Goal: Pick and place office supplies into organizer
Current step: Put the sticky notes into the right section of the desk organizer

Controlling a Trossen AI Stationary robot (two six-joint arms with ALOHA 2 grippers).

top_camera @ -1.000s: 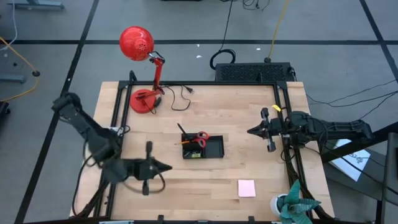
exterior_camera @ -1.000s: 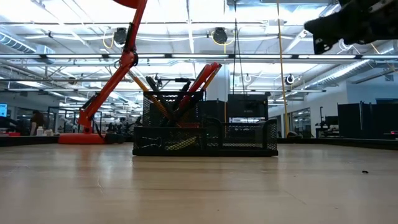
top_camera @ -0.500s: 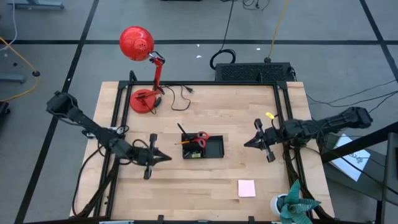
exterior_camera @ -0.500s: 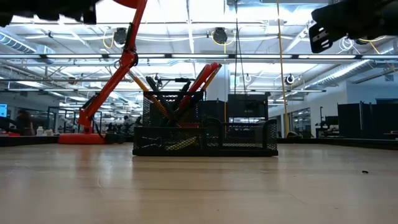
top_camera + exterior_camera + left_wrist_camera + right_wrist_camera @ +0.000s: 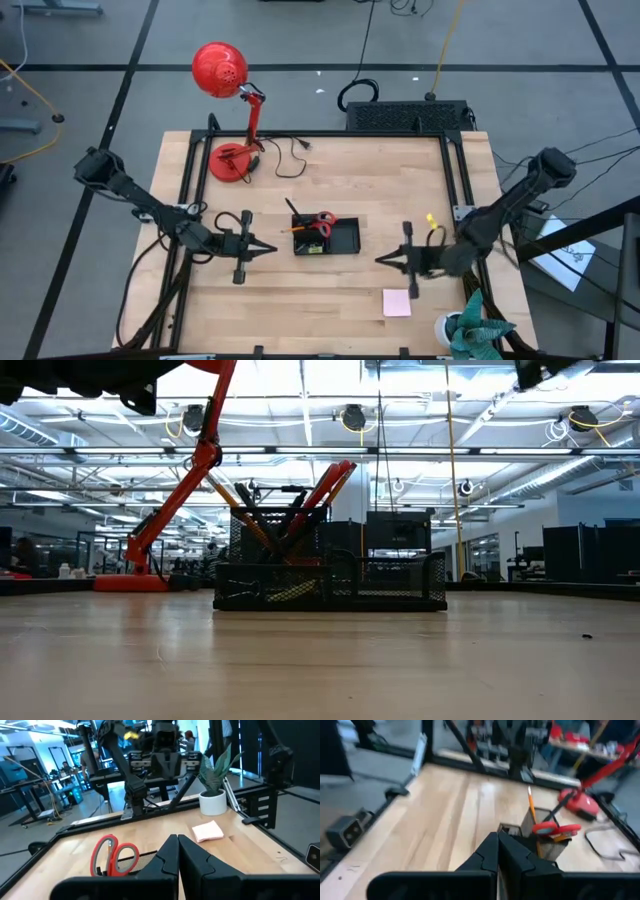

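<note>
The right pincer [image 5: 383, 260], clenched like the left pincer [image 5: 270, 247], may push the pink pad [image 5: 397, 302] instead of grasping it.

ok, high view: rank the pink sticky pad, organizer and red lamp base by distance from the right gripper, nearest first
From the right gripper, shut, right of centre on the table:
1. Pink sticky pad, just toward the front edge from the fingertips.
2. Organizer, mid-table, toward the left arm.
3. Red lamp base, back-left corner of the table, clearly farthest.
</note>
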